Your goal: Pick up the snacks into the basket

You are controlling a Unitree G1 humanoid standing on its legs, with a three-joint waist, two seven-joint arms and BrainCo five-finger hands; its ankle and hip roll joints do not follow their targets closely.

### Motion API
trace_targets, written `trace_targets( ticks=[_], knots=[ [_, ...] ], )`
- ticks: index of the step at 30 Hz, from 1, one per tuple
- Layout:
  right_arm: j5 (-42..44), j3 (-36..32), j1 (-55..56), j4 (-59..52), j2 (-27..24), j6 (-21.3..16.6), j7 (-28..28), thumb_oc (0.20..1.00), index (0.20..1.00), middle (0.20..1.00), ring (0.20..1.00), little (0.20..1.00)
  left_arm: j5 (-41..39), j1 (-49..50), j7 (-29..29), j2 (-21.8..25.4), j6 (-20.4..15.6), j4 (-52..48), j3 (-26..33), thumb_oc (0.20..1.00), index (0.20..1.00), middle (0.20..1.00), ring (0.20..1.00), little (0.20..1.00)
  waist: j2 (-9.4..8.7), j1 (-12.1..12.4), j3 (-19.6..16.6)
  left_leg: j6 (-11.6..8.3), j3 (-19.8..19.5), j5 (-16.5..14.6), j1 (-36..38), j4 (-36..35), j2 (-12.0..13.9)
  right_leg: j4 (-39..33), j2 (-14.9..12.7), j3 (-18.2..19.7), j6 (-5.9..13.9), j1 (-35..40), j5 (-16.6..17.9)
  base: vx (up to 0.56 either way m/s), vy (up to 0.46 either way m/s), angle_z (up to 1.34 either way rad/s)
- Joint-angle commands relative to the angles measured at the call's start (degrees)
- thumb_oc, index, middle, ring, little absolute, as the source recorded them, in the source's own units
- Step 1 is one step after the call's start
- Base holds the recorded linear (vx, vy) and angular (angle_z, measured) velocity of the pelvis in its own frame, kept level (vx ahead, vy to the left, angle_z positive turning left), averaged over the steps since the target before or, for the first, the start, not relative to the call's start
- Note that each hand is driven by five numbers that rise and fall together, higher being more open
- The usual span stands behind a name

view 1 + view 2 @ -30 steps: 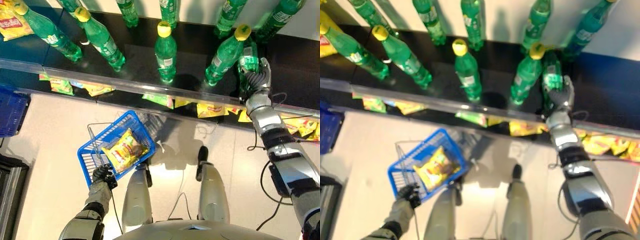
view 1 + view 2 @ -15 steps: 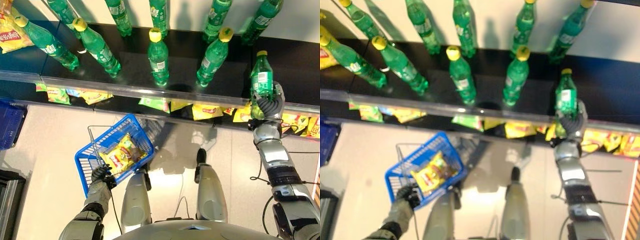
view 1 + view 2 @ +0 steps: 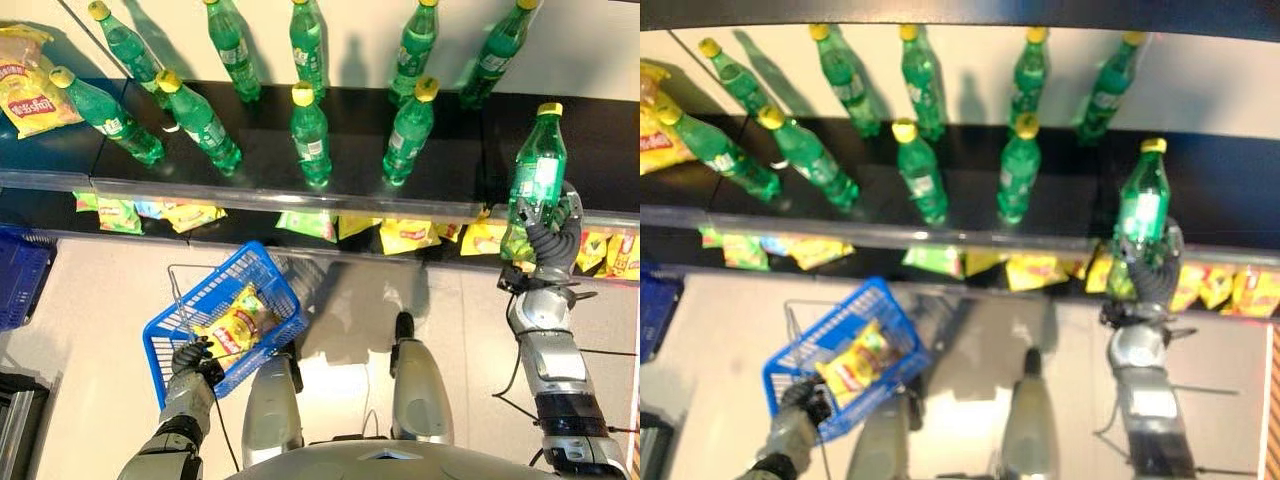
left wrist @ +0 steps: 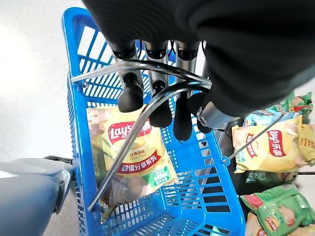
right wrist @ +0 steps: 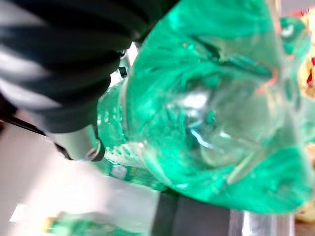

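Left eye view: right robot hand (image 3: 548, 243) grips a green bottle (image 3: 536, 170) upright, clear of the shelf (image 3: 350, 150) and above the lower row of snack bags (image 3: 405, 233). Left robot hand (image 3: 192, 357) holds the blue basket (image 3: 168, 328) low by its handle.

Left wrist view: fingers (image 4: 131, 93) curled round the wire handle (image 4: 147, 66); one yellow chip bag (image 4: 135, 152) lies inside.

Right wrist view: bottle base close against the palm.

Progress: one snack in; bottle lifted, not yet placed; many bags remain.
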Motion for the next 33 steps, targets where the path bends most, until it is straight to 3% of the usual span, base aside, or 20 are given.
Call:
trace_targets(
  ticks=[1, 2, 3, 4, 9, 13, 21, 33],
  knots=[
    [3.0, -1.4, -1.2, -11.1, -0.7, -11.4, 4.1, 0.200, 0.200, 0.200, 0.200, 0.200, 2.9, 1.4, 0.6, 6.9, -5.5, -2.6, 3.1, 0.200, 0.200, 0.200, 0.200, 0.200, -1.69, -0.6, -6.0, 2.19, -0.9, -3.5, 1.7, 3.0, -0.8, 0.8, 1.4, 1.5, 0.82, -0.3, 2.6, 0.02, 0.022, -0.13],
    [7.6, -0.2, 0.9, -13.2, -0.6, -13.5, 8.3, 0.200, 0.200, 0.200, 0.200, 0.200, 2.9, 1.8, 0.4, 7.1, -6.1, -3.0, 3.5, 0.200, 0.200, 0.200, 0.200, 0.200, -1.71, -0.7, -6.5, 2.16, -0.8, -3.5, 2.1, 2.9, -0.8, 0.5, 1.3, 1.4, 0.90, 0.4, 2.6, 0.02, 0.021, -0.11],
    [7.8, -0.3, 1.0, -13.2, -0.6, -13.5, 8.4, 0.200, 0.200, 0.200, 0.200, 0.200, 3.0, 1.9, 0.4, 7.1, -6.1, -3.1, 3.5, 0.200, 0.200, 0.200, 0.200, 0.200, -1.71, -0.7, -6.5, 2.16, -0.8, -3.5, 2.1, 2.9, -0.8, 0.5, 1.3, 1.4, 0.90, 0.4, 2.6, 0.02, 0.021, -0.09],
    [11.6, 1.5, 2.8, -15.3, -1.5, -15.0, 14.0, 0.200, 0.200, 0.200, 0.200, 0.200, 3.4, 2.4, -0.2, 7.2, -7.0, -4.0, 3.7, 0.200, 0.200, 0.200, 0.200, 0.200, -1.70, -0.6, -7.1, 2.12, -0.9, -3.6, 2.7, 2.8, -0.9, 0.3, 1.2, 1.2, 1.01, 1.1, 2.5, 0.00, 0.000, 0.00],
    [20.8, 3.7, 4.3, -18.5, -1.9, -16.3, 20.2, 0.200, 0.200, 0.200, 0.200, 0.200, 3.6, 5.0, -1.5, 6.8, -7.7, -8.2, 2.9, 0.200, 0.200, 0.200, 0.200, 0.200, -1.69, -0.1, -8.2, 2.01, -1.2, -3.5, 3.5, 2.5, -0.9, -0.2, 0.9, 0.3, 1.06, 2.6, 2.4, 0.01, 0.000, 0.01],
    [25.5, 8.3, 3.4, -22.4, -3.5, -15.0, 26.0, 0.200, 0.200, 0.200, 0.200, 0.200, 4.3, 7.7, -2.9, 6.9, -7.9, -12.1, 2.3, 0.200, 0.200, 0.200, 0.200, 0.200, -1.73, 1.3, -10.2, 1.96, -1.8, -3.3, 4.6, 1.6, -1.3, -1.5, 0.5, -1.1, 1.26, 4.5, 2.4, 0.03, -0.005, 0.12],
    [23.9, 14.3, -1.9, -22.7, -6.2, -13.2, 27.5, 0.200, 0.200, 0.200, 0.200, 0.200, 4.5, 10.3, -4.5, 7.6, -8.6, -18.6, 1.8, 0.200, 0.200, 0.200, 0.200, 0.200, -2.08, 3.8, -12.1, 2.13, -3.2, -2.9, 5.2, 0.3, -1.9, -2.9, -0.3, -3.8, 1.32, 7.0, 2.2, 0.02, -0.006, 0.18],
    [13.1, 24.5, -13.4, -16.2, -7.2, -10.1, 28.3, 0.200, 0.200, 0.200, 0.200, 0.200, 2.2, 16.7, -9.4, 9.3, -9.8, -42.3, 1.0, 0.200, 0.200, 0.200, 0.200, 0.200, -2.84, 11.4, -13.0, 2.51, -9.7, -1.4, 1.9, -0.7, -4.2, -4.1, -2.1, -11.8, 1.11, 10.4, 1.5, 0.02, -0.019, 0.32]
  ],
)
